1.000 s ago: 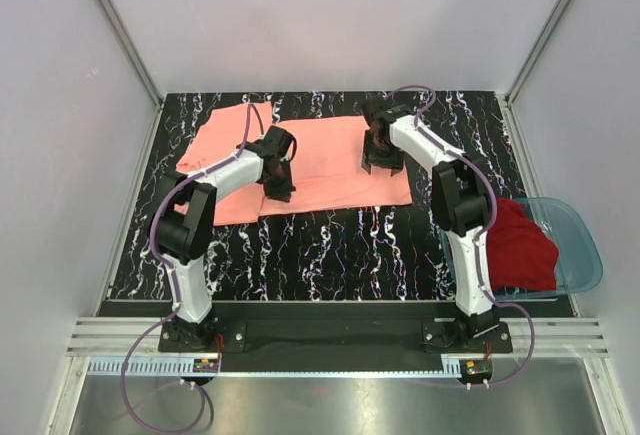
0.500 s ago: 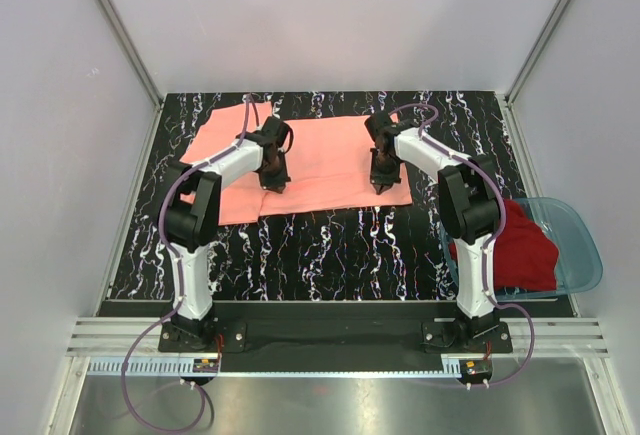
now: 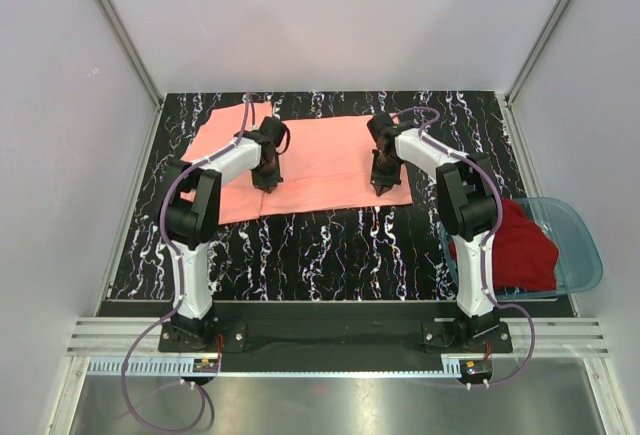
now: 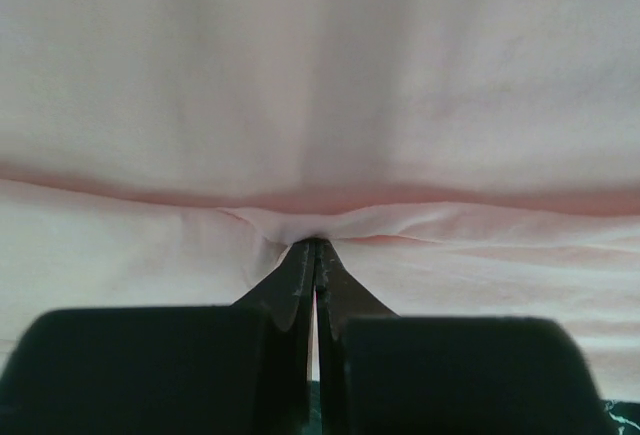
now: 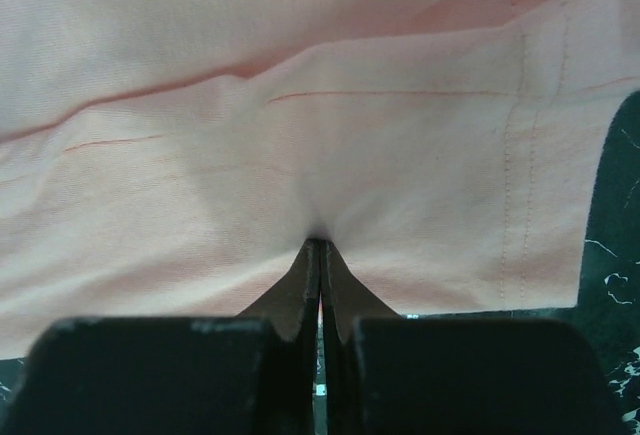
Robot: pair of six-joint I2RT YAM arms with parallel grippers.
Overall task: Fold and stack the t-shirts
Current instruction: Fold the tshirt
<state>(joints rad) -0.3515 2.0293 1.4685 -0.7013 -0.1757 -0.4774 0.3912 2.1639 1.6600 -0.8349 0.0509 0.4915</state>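
Jaws (both pairs) pinch the salmon-pink t-shirt [image 3: 330, 155].

White arms [image 3: 225, 164]; black joints [image 3: 190, 219]; purple cables [image 3: 422, 109]

A translucent blue basin [image 3: 588, 253] sits at the right edge of the black, white-veined table [image 3: 330, 245], enclosed by white walls [image 3: 330, 25].

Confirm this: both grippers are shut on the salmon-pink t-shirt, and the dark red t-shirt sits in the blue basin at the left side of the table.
One thing is wrong. The dark red t-shirt sits in the blue basin at the right side of the table, as the top external view shows. The rest holds: the left gripper and right gripper are both shut on the salmon-pink t-shirt.
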